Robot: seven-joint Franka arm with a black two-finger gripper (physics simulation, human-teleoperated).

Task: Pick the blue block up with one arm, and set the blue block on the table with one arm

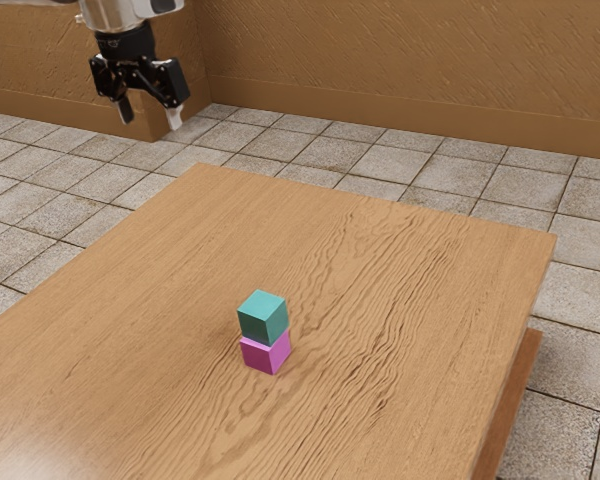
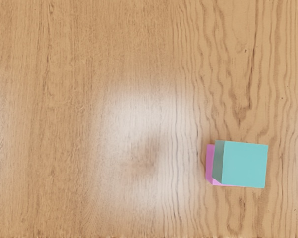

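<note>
The table (image 1: 130,400) is seen closest in the exterior view. On it, the blue block (image 1: 263,318) is held up by the pink block (image 1: 265,355), so the table is not touched by it. The gripper (image 1: 150,118) is seen up high, well apart from both, its fingers spread with nothing held.

In the wrist view, the blue block's flat top is seen from above. The hand should probably be moved over it first, then a straight lift made, so the pink block is not knocked.
</note>
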